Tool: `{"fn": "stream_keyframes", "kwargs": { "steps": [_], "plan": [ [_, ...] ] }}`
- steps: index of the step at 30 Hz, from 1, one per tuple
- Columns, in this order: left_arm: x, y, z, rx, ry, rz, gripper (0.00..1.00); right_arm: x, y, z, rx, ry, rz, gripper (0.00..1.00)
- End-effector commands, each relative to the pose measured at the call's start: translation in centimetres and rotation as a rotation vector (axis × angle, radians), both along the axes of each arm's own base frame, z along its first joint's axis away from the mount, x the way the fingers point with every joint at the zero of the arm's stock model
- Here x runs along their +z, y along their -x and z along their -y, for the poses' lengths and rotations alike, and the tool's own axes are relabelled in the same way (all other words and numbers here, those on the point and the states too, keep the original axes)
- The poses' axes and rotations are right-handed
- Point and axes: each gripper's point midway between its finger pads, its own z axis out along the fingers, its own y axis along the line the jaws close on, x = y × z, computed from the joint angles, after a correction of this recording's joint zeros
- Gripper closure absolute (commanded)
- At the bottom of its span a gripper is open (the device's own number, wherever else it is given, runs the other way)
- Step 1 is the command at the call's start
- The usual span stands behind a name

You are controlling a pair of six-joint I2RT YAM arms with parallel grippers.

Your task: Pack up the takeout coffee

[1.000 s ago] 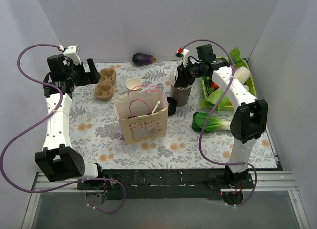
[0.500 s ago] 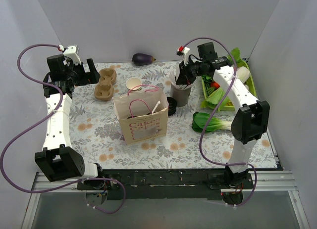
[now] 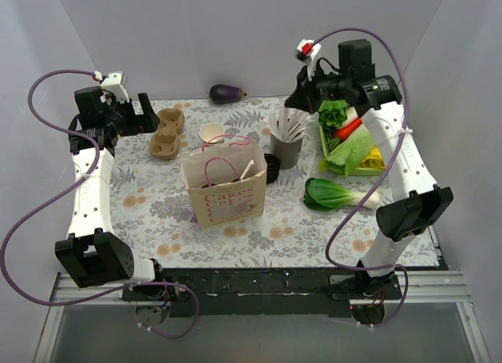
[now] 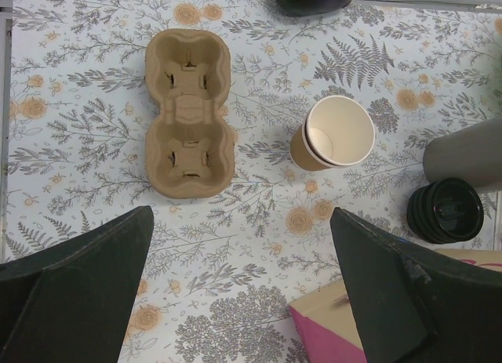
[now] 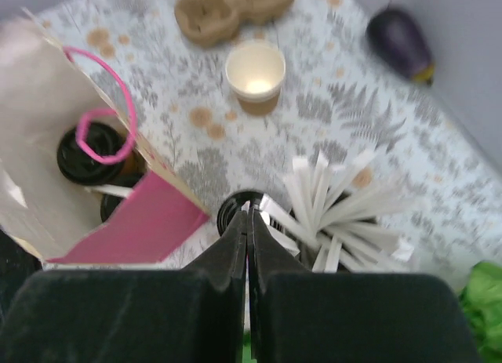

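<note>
An open kraft-brown cup [image 3: 212,133], white inside and without a lid, stands behind the paper bag [image 3: 223,183]; it also shows in the left wrist view [image 4: 333,134] and the right wrist view [image 5: 255,71]. Inside the bag a cup with a black lid [image 5: 86,155] shows. A stack of black lids [image 3: 271,167] sits beside the bag. My right gripper [image 3: 301,103] hangs above the dark grey cup of white sticks [image 3: 287,147], its jaws [image 5: 249,214] shut with a white stick at their tip. My left gripper [image 4: 243,300] is open and empty, high at the back left [image 3: 145,112].
A tan pulp cup carrier [image 3: 167,132] lies at the back left. An eggplant [image 3: 227,93] lies by the back wall. A green tray [image 3: 323,147] with vegetables stands at the right, and a bok choy [image 3: 333,194] lies in front of it.
My right arm has risen nearly straight up from the cup of sticks, its gripper now well above it. The left arm has not moved.
</note>
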Motion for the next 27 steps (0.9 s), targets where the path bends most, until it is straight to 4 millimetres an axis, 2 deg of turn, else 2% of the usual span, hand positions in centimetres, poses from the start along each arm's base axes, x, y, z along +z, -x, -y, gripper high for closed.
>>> {"fn": "stream_keyframes", "kwargs": {
  "steps": [1,2,3,4,7,11,13,16,20,22,24,25,26,27],
  "plan": [
    [1.6,0.0,-0.2,-0.003,-0.011,0.041,0.02,11.8,5.2,-0.1,0.146,-0.166,0.26,0.99],
    [1.6,0.0,-0.1,-0.004,-0.01,0.041,0.02,12.6,6.2,-0.1,0.161,-0.19,0.275,0.99],
    [1.5,0.0,-0.1,-0.006,-0.008,0.038,0.02,14.4,6.9,-0.1,0.178,-0.23,0.342,0.99],
    [1.6,0.0,-0.1,-0.008,-0.007,0.041,0.02,14.5,8.7,0.2,0.173,-0.26,0.308,0.99],
    [1.7,-0.1,-0.1,-0.007,-0.009,0.043,0.02,16.3,11.7,0.4,0.213,-0.33,0.304,0.99],
    [1.7,-0.2,0.0,-0.012,-0.008,0.041,0.02,18.0,14.7,-0.1,0.327,-0.402,0.218,0.99],
    [1.7,-0.1,0.1,-0.019,-0.004,0.04,0.02,18.7,15.4,-0.1,0.342,-0.429,0.199,0.99],
    [1.8,-0.2,0.3,-0.026,0.006,0.041,0.02,18.7,15.4,-0.3,0.349,-0.44,0.185,0.99],
    [1.7,-0.2,0.4,-0.029,0.013,0.041,0.02,16.9,14.6,-1.3,0.359,-0.451,0.136,0.99],
    [1.7,-0.3,0.4,-0.032,0.014,0.043,0.02,15.0,14.0,-2.8,0.369,-0.443,0.083,0.99],
    [1.8,-0.3,0.4,-0.03,0.013,0.044,0.02,14.3,13.3,-4.1,0.368,-0.439,0.084,0.99],
    [1.8,-0.3,0.3,-0.028,0.011,0.045,0.02,13.5,13.1,-5.7,0.392,-0.431,0.062,0.91],
    [1.8,-0.3,0.3,-0.028,0.011,0.047,0.02,13.3,12.9,-6.4,0.399,-0.428,0.056,0.8],
    [2.0,-0.4,0.3,-0.028,0.01,0.05,0.02,12.6,11.9,-7.1,0.396,-0.417,0.024,0.64]
  ]
}}
